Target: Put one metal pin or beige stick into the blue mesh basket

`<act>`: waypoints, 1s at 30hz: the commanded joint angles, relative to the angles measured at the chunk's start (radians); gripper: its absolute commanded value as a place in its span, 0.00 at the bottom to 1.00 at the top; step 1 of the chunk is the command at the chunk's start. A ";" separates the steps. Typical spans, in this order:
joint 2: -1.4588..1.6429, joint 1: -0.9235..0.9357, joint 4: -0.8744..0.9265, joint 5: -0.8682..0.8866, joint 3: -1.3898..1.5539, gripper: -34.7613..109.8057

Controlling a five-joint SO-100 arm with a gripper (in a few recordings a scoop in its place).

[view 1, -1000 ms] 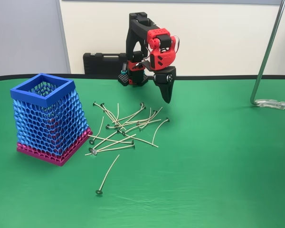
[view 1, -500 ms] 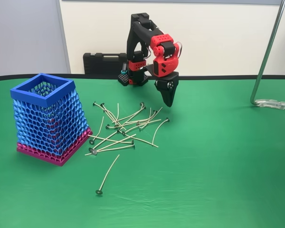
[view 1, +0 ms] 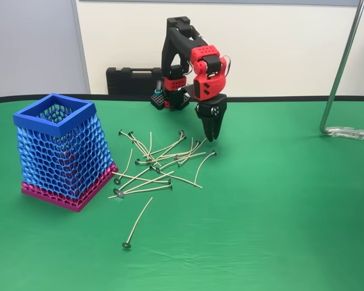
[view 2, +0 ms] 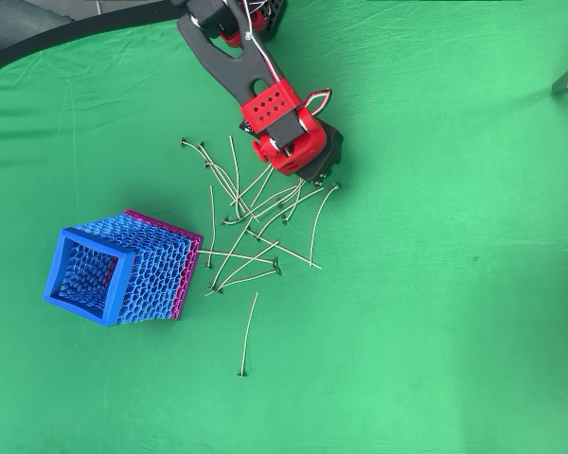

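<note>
Arm bent over, gripper pointing down above sticks.

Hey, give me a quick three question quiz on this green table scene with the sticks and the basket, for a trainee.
1. True or false: the tool grips a beige stick.
2. In the fixed view, the blue mesh basket stands where relative to the stick pile? A left, B right, C behind.
3. Fill in: one lone stick lies nearest the camera, apart from the ____.

Key: 1 false, it hangs bare above the pile's right edge. 2 A. 3 pile.
</note>
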 commanded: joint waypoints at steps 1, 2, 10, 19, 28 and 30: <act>0.018 -0.002 -0.015 0.011 0.000 0.35; 0.020 -0.002 -0.015 0.011 -0.002 0.36; 0.003 0.008 -0.067 0.015 0.000 0.36; -0.032 0.012 -0.069 0.014 -0.040 0.36; -0.048 0.028 -0.063 0.012 -0.067 0.36; -0.051 0.028 -0.063 0.009 -0.072 0.36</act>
